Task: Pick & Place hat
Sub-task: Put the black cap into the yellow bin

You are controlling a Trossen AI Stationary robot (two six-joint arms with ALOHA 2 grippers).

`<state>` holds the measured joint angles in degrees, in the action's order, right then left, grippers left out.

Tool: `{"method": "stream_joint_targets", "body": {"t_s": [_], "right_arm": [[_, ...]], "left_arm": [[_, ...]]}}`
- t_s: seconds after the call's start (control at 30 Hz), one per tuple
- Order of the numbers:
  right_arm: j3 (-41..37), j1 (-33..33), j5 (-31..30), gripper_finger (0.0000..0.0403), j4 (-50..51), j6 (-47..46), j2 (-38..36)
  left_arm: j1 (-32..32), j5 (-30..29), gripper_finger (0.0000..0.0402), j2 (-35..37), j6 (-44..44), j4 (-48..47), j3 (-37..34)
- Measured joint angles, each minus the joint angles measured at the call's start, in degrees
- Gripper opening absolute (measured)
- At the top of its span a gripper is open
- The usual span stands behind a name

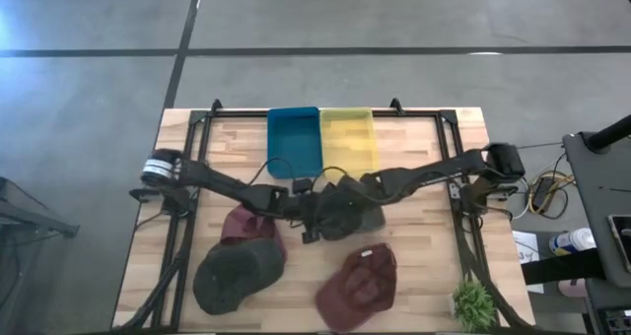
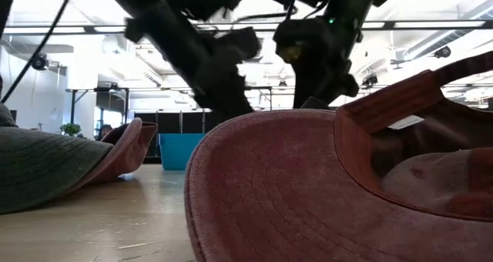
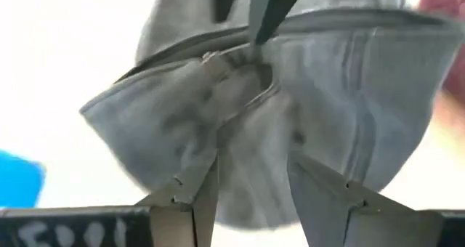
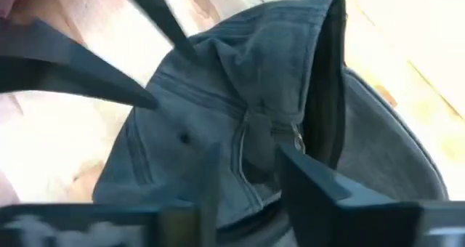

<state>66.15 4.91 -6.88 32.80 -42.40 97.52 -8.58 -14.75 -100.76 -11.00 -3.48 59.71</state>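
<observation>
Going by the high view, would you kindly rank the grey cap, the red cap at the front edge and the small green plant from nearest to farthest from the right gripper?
From the right gripper:
1. Grey cap, directly at it, mid-table.
2. Red cap, front edge, right of centre.
3. Green plant, front right corner.

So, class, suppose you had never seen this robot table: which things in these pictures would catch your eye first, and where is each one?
At the table's middle, both dark arms meet over one grey hat, the left gripper and right gripper each partly open at its fabric. Behind it, at the far edge, a blue bin and a yellow bin sit side by side. Nearer the front lie two maroon hats and a dark green one.
</observation>
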Motion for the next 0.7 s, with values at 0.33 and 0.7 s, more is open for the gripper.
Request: {"method": "stream_joint_targets", "body": {"t_s": [0.33,0.7], "right_arm": [[-1.94,-8.34,7.14,0.0010,-10.64,0.96,3.67],[-3.22,-10.84,13.99,0.0008,-18.78,-2.66,7.33]], "left_arm": [[-2.41,0.08,0.0158,1.73,-10.26,20.38,-13.67],[-2.65,-1.70,0.0158,-3.70,-14.53,24.48,-13.89]]}}
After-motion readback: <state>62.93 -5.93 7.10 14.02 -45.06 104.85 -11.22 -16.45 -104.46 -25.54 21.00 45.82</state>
